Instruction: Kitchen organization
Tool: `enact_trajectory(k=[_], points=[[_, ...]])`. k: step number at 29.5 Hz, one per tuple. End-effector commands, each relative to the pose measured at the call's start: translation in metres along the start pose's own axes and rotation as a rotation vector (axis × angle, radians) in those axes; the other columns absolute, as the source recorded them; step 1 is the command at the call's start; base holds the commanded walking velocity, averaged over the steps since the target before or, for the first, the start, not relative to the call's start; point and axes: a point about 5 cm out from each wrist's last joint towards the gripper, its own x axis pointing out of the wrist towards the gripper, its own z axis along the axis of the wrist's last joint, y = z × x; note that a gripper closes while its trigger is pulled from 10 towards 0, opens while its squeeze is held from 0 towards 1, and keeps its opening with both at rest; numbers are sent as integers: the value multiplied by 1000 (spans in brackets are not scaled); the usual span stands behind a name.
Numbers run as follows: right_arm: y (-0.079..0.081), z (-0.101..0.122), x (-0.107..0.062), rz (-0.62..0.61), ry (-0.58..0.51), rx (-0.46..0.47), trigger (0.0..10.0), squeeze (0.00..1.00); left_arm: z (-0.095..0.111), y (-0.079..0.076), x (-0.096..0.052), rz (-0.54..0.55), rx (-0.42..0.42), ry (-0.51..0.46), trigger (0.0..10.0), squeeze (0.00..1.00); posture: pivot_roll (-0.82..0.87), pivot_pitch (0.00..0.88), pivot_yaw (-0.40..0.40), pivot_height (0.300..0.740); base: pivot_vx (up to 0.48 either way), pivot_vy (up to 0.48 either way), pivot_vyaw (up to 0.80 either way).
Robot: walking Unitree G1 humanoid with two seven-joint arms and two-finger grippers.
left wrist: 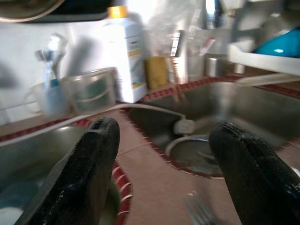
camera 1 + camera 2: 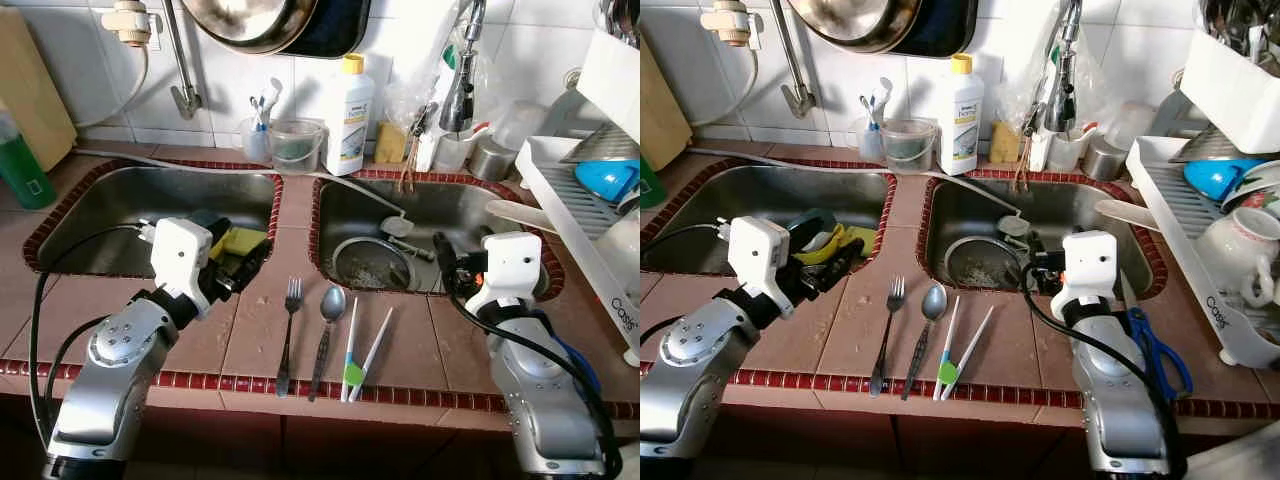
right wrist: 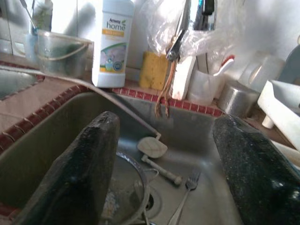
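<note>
Both claws gape empty: left gripper (image 2: 243,268) near the fork (image 2: 288,335) (likely next), right gripper (image 3: 164,154) over the sink (image 2: 345,200); approach the handle squarely.

White bottle (image 2: 349,117), yellow cap (image 2: 352,64)

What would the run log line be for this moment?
left gripper: open, at left sink edge | right gripper: open, over right sink | fork, spoon: on counter, untouched
</note>
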Motion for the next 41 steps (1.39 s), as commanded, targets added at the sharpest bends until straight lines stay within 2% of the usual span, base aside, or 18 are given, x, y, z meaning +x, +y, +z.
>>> enact_trajectory(k=[1, 12, 13, 19, 28, 32, 34, 36, 39, 41], points=[[-4, -2, -1, 12, 5, 3, 10000, 1000, -2, -6, -2, -52, 17, 14, 10000, 0, -22, 59, 4, 740, 0, 0, 0], [-13, -11, -2, 57, 23, -1, 10000, 1000, -3, -14, -3, -124, 13, 30, 10000, 0, -28, 63, 7, 740, 0, 0, 0], [-16, -12, 0, 58, 33, -9, 10000, 0, -2, -16, -4, -139, 28, 31, 10000, 0, -27, 64, 8, 740, 0, 0, 0], [-19, -13, 9, 64, 48, -19, 10000, 0, 0, -16, -1, -133, 15, 26, 10000, 0, -27, 68, 8, 740, 0, 0, 0], [-10, -9, 32, 152, 33, -23, 10000, 0, 3, -26, 2, -146, -19, 6, 10000, 0, -26, 69, 9, 740, 0, 0, 0], [-1, -10, 39, 187, 27, -1, 10000, 0, 4, -29, 3, -152, -29, 1, 10000, 0, -22, 69, 3, 740, 0, 0, 0], [9, -11, 43, 224, 27, 18, 10000, 0, 1, -28, 2, -141, -35, 9, 10000, 0, -21, 72, 2, 740, 0, 0, 0], [11, -11, 44, 231, 27, 21, 10000, 0, 1, -28, 2, -140, -35, 10, 10000, 0, -21, 72, 2, 740, 0, 0, 0], [29, -11, 47, 312, 28, 94, 10000, 0, 1, -28, 1, -131, -43, 12, 10000, 0, -19, 75, 1, 740, 0, 0, 0], [35, -10, 47, 344, 23, 111, 10000, 0, 2, -28, 1, -130, -43, 12, 10000, 0, -14, 82, -1, 740, 0, 0, 0]])
